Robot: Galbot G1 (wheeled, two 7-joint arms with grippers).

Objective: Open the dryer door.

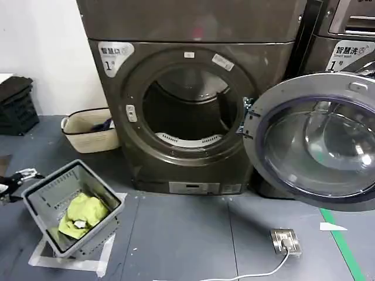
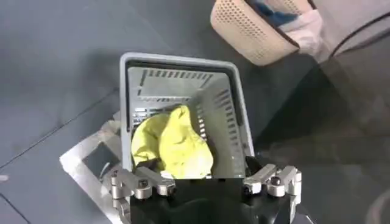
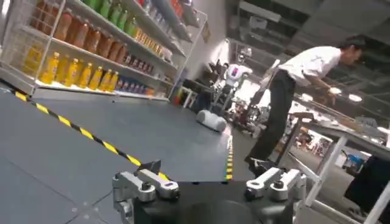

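Note:
The dryer door (image 1: 319, 146) stands swung wide open to the right, hinged at the dryer's right side, its grey inner rim and bulging glass facing me. The drum opening (image 1: 190, 111) is uncovered and dark inside. My left gripper (image 1: 17, 182) hangs low at the far left, beside a grey basket, far from the door. In the left wrist view the left gripper (image 2: 207, 182) is open above that basket with nothing between its fingers. My right gripper (image 3: 207, 182) is open and holds nothing, facing away into the room.
A grey basket (image 1: 73, 211) with a yellow cloth (image 2: 173, 143) sits on the floor front left. A beige basket (image 1: 91, 129) stands by the dryer's left side. A floor socket (image 1: 285, 241) with a cable and a green tape line (image 1: 345, 249) lie front right. A second machine (image 1: 345, 41) stands behind the open door.

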